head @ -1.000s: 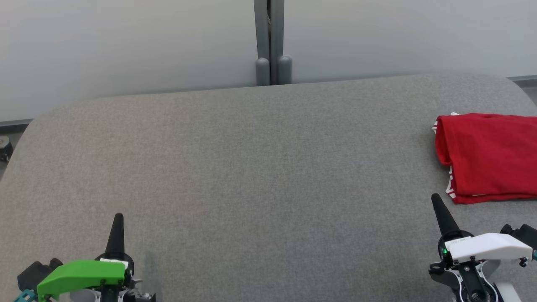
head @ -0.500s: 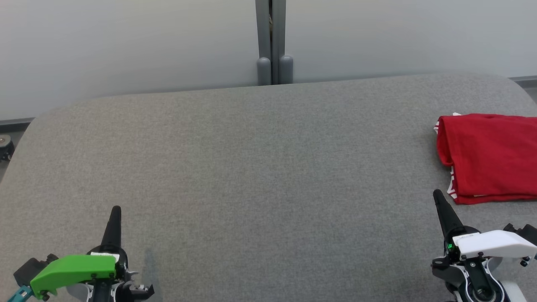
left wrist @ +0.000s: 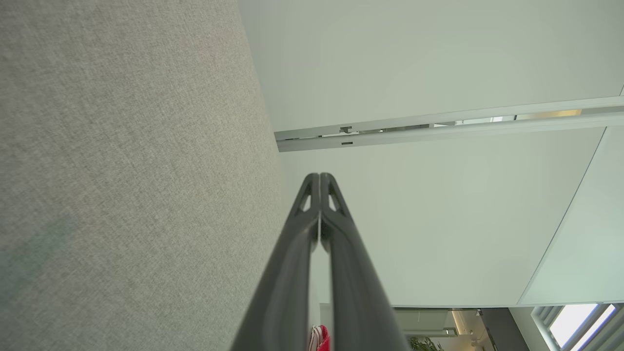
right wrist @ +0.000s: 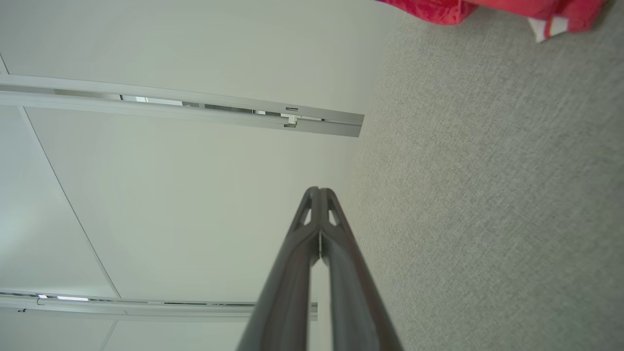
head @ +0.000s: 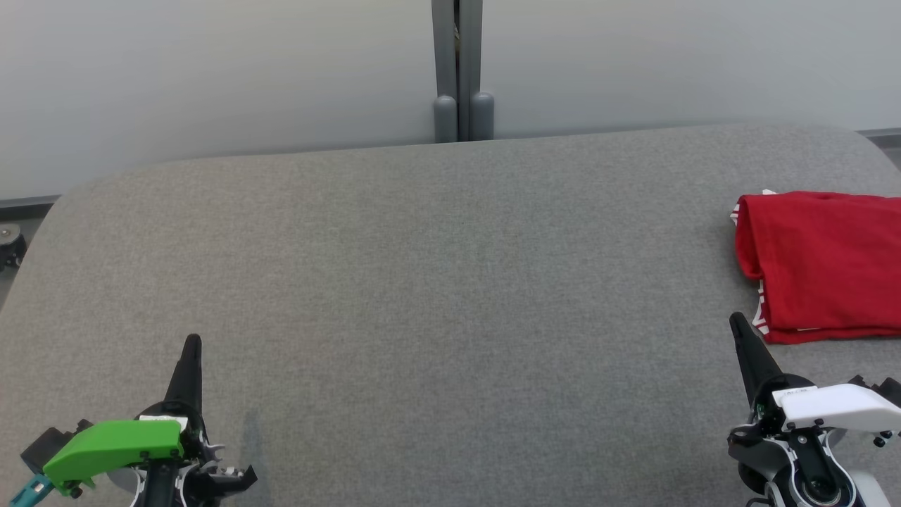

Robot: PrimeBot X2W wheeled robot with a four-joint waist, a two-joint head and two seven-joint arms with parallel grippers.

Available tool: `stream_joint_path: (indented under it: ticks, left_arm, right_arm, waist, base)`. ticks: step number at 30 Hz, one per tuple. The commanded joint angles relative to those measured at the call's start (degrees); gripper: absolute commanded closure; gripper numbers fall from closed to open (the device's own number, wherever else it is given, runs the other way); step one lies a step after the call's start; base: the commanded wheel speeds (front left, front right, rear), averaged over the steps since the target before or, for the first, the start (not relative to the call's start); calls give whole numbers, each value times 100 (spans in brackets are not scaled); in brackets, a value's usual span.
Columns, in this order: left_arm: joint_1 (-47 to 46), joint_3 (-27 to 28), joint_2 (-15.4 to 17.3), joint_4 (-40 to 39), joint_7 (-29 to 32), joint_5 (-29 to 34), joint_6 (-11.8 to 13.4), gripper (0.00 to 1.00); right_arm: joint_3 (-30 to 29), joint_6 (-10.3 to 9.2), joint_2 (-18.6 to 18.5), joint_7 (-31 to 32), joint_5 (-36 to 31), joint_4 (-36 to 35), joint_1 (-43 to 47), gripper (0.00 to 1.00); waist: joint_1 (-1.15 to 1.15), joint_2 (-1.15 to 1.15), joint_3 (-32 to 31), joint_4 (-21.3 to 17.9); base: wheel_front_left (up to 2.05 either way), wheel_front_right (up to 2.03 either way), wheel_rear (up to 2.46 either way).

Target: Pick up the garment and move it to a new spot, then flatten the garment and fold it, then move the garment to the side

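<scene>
The red garment (head: 823, 267) lies on the right side of the grey counter (head: 422, 282), near the edge. It looks folded, with layers on top of each other and a bit of white trim peeking out at the left side. The fold is not perfect, and one corner looks a little puffy. The left gripper (head: 191, 343) is low at the near left of the counter, far from the garment. Its two dark fingers are pressed together and it holds nothing. The right gripper (head: 736, 321) is at the near right, just in front of the garment's near corner but not touching it. Its fingers are pressed together too, and it is empty. The middle of the counter has nothing on it. I think the last step, moving the garment to the side, is done or almost done, since the garment is folded and sits off to the side. The next move should be small: keep both arms away from the garment so the fold does not get bumped, and let them rest.
</scene>
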Motion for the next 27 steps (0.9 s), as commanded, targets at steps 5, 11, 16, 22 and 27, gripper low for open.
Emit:
stream_joint_path:
  ticks: [5, 11, 16, 22, 27]
  left_arm:
    - [-142, 61, 44, -28, 73, -257, -41, 100]
    - [-188, 89, 44, -28, 130, -466, -50, 100]
    - [-206, 111, 46, -27, 179, -630, -47, 100]
    - [-193, 109, 44, -25, 180, -609, -46, 100]
    - [-194, 109, 44, -25, 180, -608, -46, 100]
  right_arm:
    - [-42, -1, -34, 78, 278, -55, -64, 100]
    - [-68, -1, -36, 144, 506, -66, -74, 100]
    - [-87, -1, -36, 193, 689, -77, -77, 100]
    - [-84, -1, -35, 191, 666, -73, -68, 100]
    - [-84, -1, -35, 191, 666, -72, -68, 100]
  waist:
    - [0, 0, 3, 10]
    - [0, 0, 6, 20]
    - [0, 0, 8, 29]
    - [0, 0, 8, 30]
    - [0, 0, 8, 30]
  base:
    - [0, 0, 0]
    - [0, 0, 0]
    - [0, 0, 0]
    - [0, 0, 0]
    - [0, 0, 0]
